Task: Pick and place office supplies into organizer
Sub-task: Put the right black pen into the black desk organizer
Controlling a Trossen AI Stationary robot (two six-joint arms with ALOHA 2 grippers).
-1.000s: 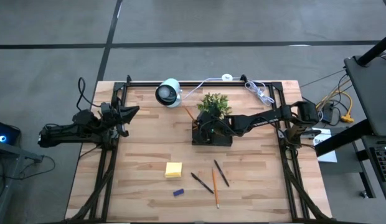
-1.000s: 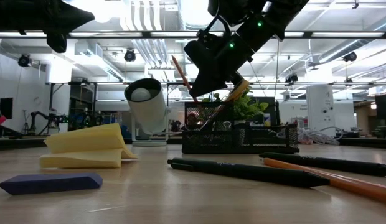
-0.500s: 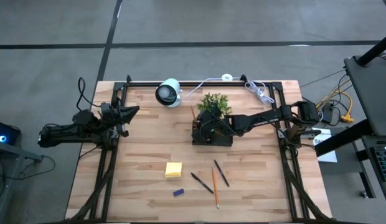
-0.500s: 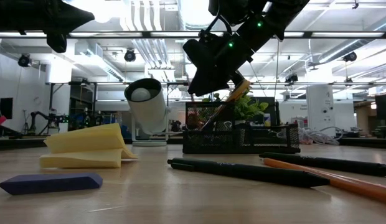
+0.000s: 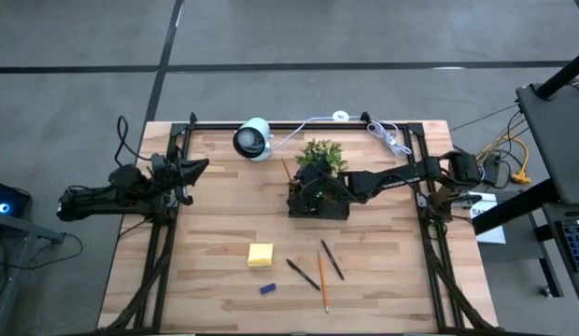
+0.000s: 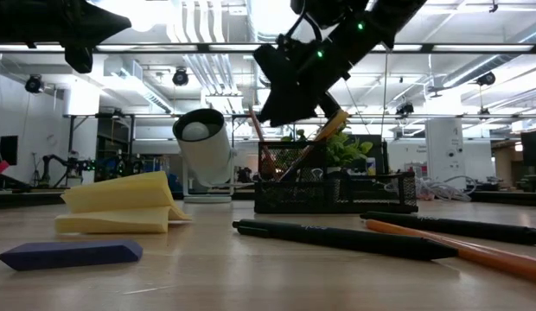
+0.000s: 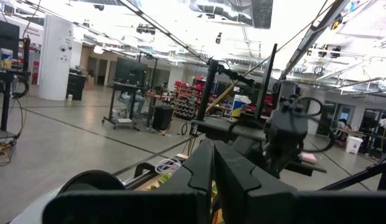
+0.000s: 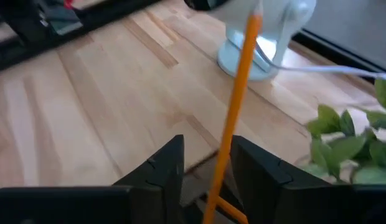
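Right gripper point(image 5: 311, 194) hovering over organizer point(image 5: 317, 207), jaws parted around orange pencil point(image 8: 235, 118) | low: pencil point(image 6: 256, 138) standing in organizer point(image 6: 337, 192) | left gripper point(image 7: 211, 171) closed, idling aside | advice: lifting straight up, avoiding plant point(image 5: 320, 155).

pencil point(image 5: 286, 172) in organizer point(image 5: 317, 206), plant point(image 5: 321, 155) behind it

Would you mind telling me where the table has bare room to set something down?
Bare wood lies left of the sticky-note pad and organizer, toward the left rail, and right of the pens. It is crowded around the organizer, plant, lamp and right hand.
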